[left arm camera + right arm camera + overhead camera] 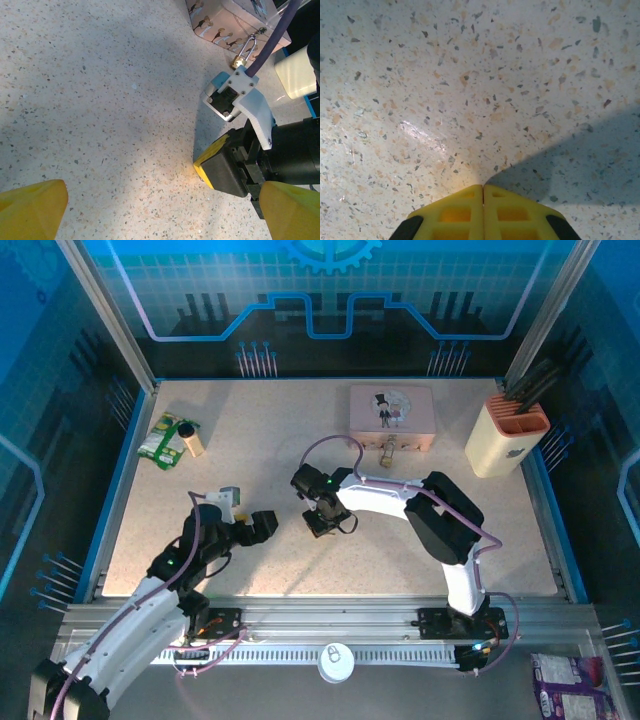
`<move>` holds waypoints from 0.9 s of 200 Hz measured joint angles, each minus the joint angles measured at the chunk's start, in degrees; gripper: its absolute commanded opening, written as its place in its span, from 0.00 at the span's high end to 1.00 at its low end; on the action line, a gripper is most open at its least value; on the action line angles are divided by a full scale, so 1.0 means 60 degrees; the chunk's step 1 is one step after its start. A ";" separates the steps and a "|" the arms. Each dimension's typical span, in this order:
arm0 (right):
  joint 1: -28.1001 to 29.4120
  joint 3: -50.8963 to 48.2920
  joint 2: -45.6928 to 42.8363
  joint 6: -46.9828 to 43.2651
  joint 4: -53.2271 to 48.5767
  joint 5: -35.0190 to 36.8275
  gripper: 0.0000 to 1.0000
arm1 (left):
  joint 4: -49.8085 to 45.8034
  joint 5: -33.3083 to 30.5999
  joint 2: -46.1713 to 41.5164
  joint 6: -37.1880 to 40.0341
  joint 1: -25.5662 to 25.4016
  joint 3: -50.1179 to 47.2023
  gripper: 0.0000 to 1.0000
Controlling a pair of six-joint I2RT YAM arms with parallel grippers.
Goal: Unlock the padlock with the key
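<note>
Pink tin (391, 412) far centre; beige holder (505, 443) right (dark utensils inside); green packet (157, 440) left.

Padlock (237, 63) body partly hidden behind right arm (250, 100); tin (220, 22) cropped at top edge.

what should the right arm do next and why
Probably lift the right gripper a little off the table. Its fingers are shut with the tips down at the surface, and I can't tell whether they pinch the key. The padlock hangs at the tin's front, farther off, so the gripper would need to rise before heading there.
</note>
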 measured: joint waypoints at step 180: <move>-0.1122 -0.2758 -0.4918 0.2047 0.2867 -0.1563 1.00 | 0.4674 0.0710 0.2299 0.1198 -0.2408 -0.0619 0.06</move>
